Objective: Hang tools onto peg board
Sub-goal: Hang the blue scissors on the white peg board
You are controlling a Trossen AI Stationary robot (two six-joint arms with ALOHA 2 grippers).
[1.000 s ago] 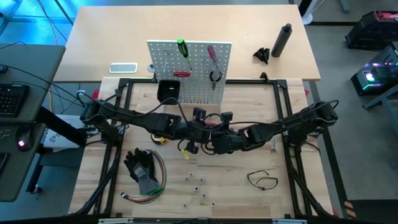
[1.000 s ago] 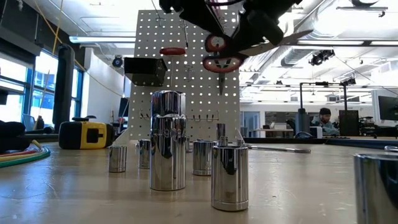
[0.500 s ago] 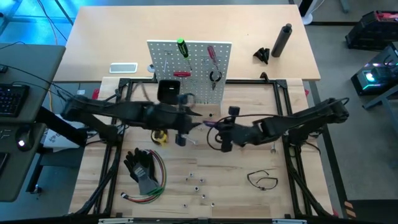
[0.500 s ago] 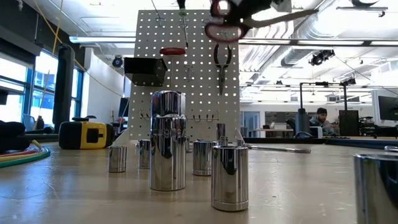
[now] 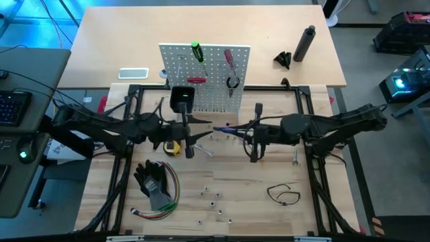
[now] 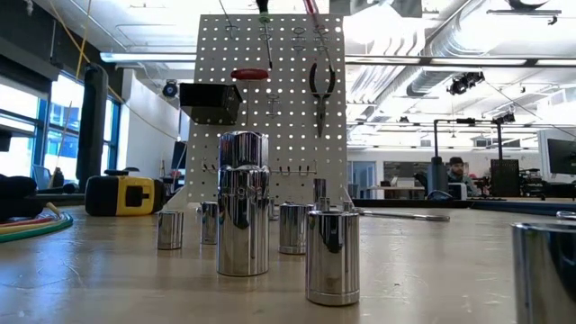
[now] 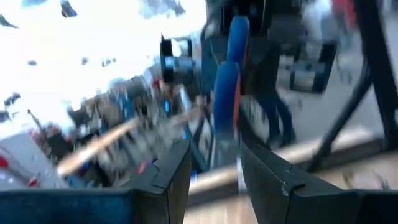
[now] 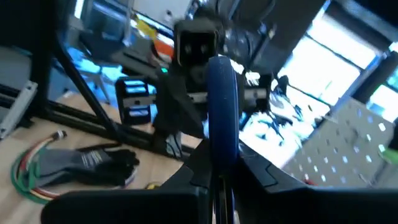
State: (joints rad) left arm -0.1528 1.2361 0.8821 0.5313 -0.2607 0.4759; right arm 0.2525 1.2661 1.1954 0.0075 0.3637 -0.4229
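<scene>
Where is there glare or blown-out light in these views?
Low view: ceiling lights flare behind the peg board, chrome sockets mirror the room. Left wrist view: background largely washed white. Right wrist view: bright windows behind the blue-handled tool. High view: even light on the tabletop.

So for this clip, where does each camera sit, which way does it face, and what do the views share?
High view: above the table, looking down at a slant; both arms show, left gripper facing right gripper.
Low view: at table-top height, looking level past chrome sockets at the peg board; no gripper shows.
Left wrist view: on the left arm, looking past its open fingers.
Right wrist view: on the right arm, its fingers shut on a blue-handled tool, facing the left arm and black gloves.
Shared: both wrist views show that tool; high and low share the board.
</scene>
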